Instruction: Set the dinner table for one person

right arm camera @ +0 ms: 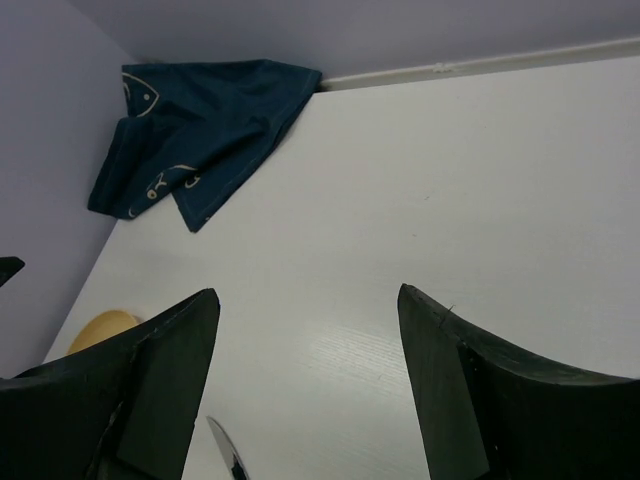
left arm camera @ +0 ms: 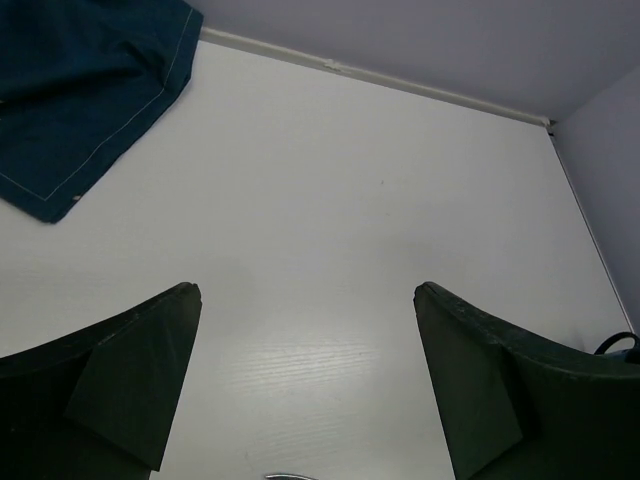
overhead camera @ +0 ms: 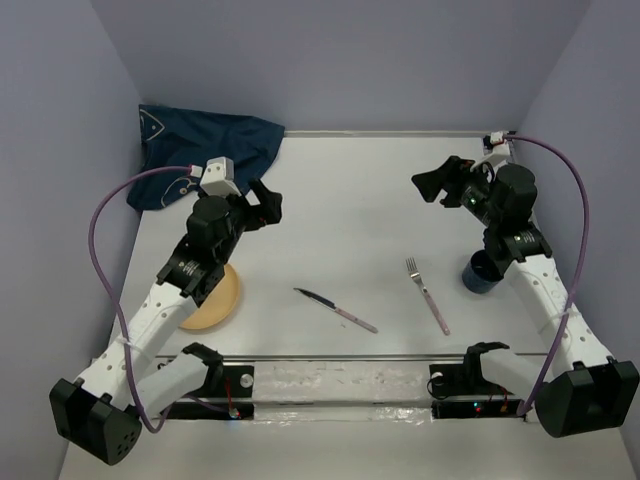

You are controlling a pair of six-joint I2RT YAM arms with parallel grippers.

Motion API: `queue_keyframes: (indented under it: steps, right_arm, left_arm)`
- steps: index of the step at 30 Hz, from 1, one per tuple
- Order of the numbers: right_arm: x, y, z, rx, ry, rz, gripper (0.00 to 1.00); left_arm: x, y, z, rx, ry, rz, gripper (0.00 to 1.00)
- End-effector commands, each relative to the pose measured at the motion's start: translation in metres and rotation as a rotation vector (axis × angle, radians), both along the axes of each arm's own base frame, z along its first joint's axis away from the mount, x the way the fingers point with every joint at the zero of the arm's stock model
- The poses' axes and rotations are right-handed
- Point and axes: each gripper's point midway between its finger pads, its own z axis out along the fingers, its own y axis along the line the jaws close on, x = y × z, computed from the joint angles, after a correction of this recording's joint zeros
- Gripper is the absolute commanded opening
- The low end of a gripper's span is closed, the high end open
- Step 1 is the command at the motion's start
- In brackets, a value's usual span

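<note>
While both arms hang above it, the dinner table (overhead camera: pixel 350 200) spans the middle of the top view from the arm bases at the bottom edge to the back wall: a matte white rectangular surface with a faint wood grain that shows in the wrist views. Lavender walls (overhead camera: pixel 330 60) enclose it on the left, far and right sides, and a pale seam runs along the foot of the back wall.

A dark blue cloth (overhead camera: pixel 200 150) with white stitched outlines lies crumpled in the upper left corner, partly riding up the left wall. At lower left, a tan round plate (overhead camera: pixel 220 300) rests on the tabletop, half hidden under the left arm. A knife (overhead camera: pixel 335 309) lies diagonally at lower centre, and a fork (overhead camera: pixel 427 295) lies to its right, tines toward the far wall, the two apart. A dark blue cup (overhead camera: pixel 480 272) stands at right, just beside the right arm.

The left gripper (left arm camera: pixel 307 290) is poised at centre left with its fingers spread wide and only bare tabletop between them. The right gripper (right arm camera: pixel 307 292), at upper right of the top view, is likewise spread wide and holds nothing. A purple cable (overhead camera: pixel 100 230) loops from each wrist down to the near edge.
</note>
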Motion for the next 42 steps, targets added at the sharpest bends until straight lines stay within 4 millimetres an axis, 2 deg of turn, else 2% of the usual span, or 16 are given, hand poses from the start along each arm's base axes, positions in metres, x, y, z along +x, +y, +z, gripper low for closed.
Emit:
queue_keyframes:
  steps: [1, 4, 10, 11, 14, 15, 16, 17, 19, 23, 25, 26, 29, 36, 40, 42]
  right_arm:
    - [-0.007, 0.002, 0.005, 0.008, -0.017, 0.007, 0.78]
    - [-0.005, 0.001, 0.000, 0.004, -0.004, -0.001, 0.77]
    - [-0.001, -0.001, -0.012, -0.017, 0.018, -0.028, 0.73]
    - [0.000, -0.002, -0.016, -0.020, 0.026, -0.030, 0.72]
    - [0.000, -0.002, -0.026, -0.046, 0.049, -0.036, 0.71]
    - [0.000, -0.003, -0.031, -0.058, 0.059, -0.039, 0.71]
    - [0.001, -0.005, -0.033, -0.065, 0.063, -0.048, 0.70]
    - [0.002, -0.005, -0.036, -0.068, 0.069, -0.051, 0.70]
    - [0.001, -0.002, -0.041, -0.078, 0.078, -0.039, 0.69]
    - [0.003, 0.003, -0.047, -0.085, 0.094, -0.022, 0.68]
    - [0.003, 0.006, -0.048, -0.089, 0.095, -0.012, 0.68]
    - [0.003, 0.006, -0.049, -0.089, 0.097, -0.012, 0.68]
    - [0.003, 0.010, -0.051, -0.090, 0.102, -0.001, 0.68]
    - [0.003, 0.014, -0.055, -0.093, 0.109, 0.011, 0.68]
    - [0.004, 0.014, -0.053, -0.091, 0.105, 0.010, 0.68]
    - [0.004, 0.014, -0.052, -0.091, 0.102, 0.008, 0.68]
  left_arm:
    - [0.009, 0.007, 0.015, -0.026, -0.018, 0.039, 0.99]
    - [0.022, 0.018, 0.004, -0.045, 0.023, 0.059, 0.99]
    - [0.081, 0.087, -0.032, -0.057, 0.135, 0.288, 0.99]
    - [0.093, 0.099, -0.052, -0.031, 0.184, 0.336, 0.99]
    - [0.115, 0.117, -0.061, -0.016, 0.215, 0.405, 0.99]
    - [0.124, 0.126, -0.080, 0.006, 0.258, 0.436, 0.90]
    - [0.134, 0.132, -0.075, 0.013, 0.252, 0.460, 0.86]
    - [0.142, 0.137, -0.094, 0.037, 0.296, 0.477, 0.79]
    - [0.155, 0.149, -0.099, 0.065, 0.319, 0.519, 0.72]
    - [0.175, 0.158, -0.146, 0.117, 0.439, 0.542, 0.63]
    - [0.182, 0.158, -0.167, 0.139, 0.492, 0.543, 0.62]
    - [0.184, 0.160, -0.163, 0.138, 0.486, 0.547, 0.62]
    - [0.191, 0.161, -0.203, 0.150, 0.581, 0.548, 0.63]
    - [0.203, 0.146, -0.237, 0.119, 0.679, 0.481, 0.61]
    - [0.202, 0.129, -0.243, 0.109, 0.686, 0.423, 0.38]
    - [0.203, 0.118, -0.248, 0.107, 0.696, 0.381, 0.07]
